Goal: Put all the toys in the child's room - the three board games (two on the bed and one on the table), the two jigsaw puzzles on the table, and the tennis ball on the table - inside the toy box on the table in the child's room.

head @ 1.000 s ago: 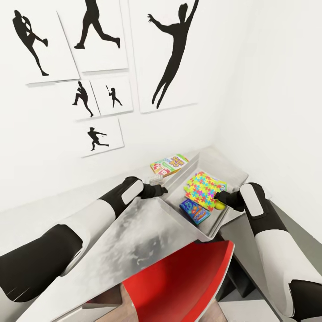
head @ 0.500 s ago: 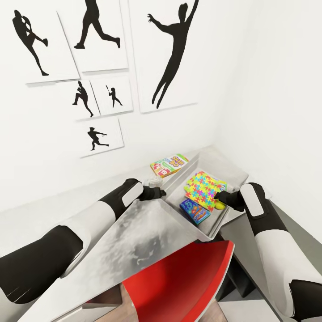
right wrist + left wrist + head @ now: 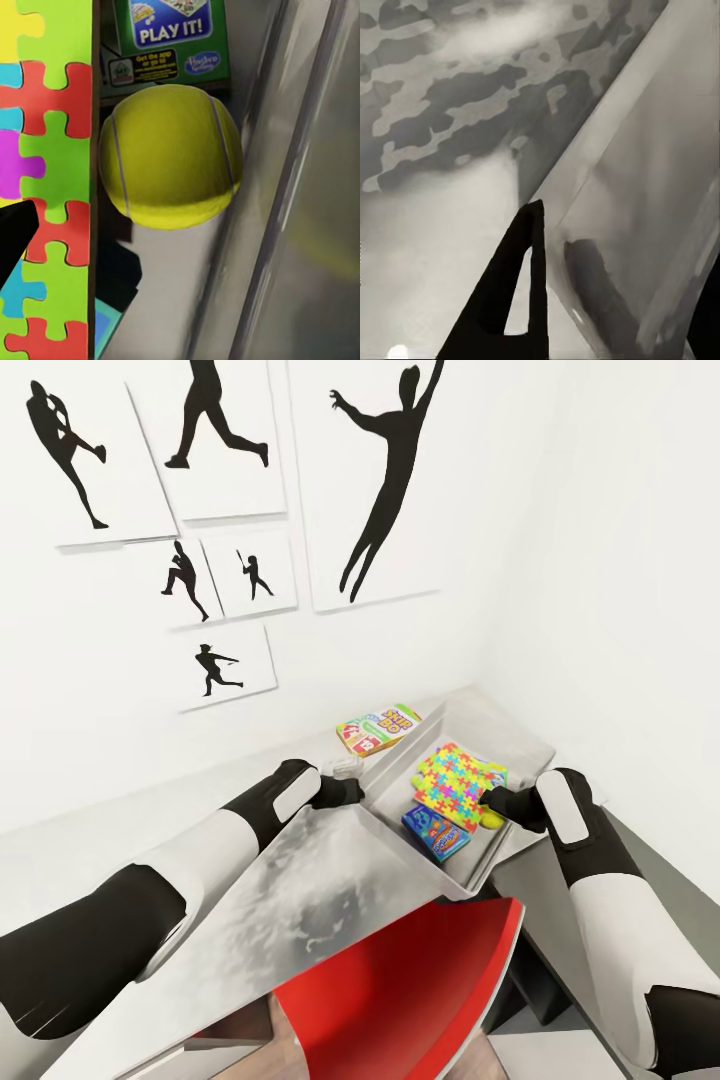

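Observation:
The grey toy box [image 3: 478, 872] stands on the table [image 3: 320, 890] in the corner. In it lie a jigsaw puzzle [image 3: 452, 784], a blue board game [image 3: 436, 833], a green board game [image 3: 169, 37] and the tennis ball [image 3: 492, 820] [image 3: 171, 156], which lies free against the box wall. Another board game [image 3: 380, 728] lies on the table outside the box, by the wall. My right gripper [image 3: 490, 800] hovers inside the box just over the ball, one fingertip [image 3: 13, 236] at the puzzle's edge, the puzzle held between its fingers. My left gripper [image 3: 345, 768] [image 3: 536, 206] is open, tips at the box's outer wall.
A red chair [image 3: 400, 990] is tucked under the table's near edge. White walls close off the corner behind and to the right of the box. Black baseball-player silhouette pictures [image 3: 380, 480] hang above the table.
My left gripper has drawn back slightly along the box's outer wall. The right arm and the toys in the box have not moved.

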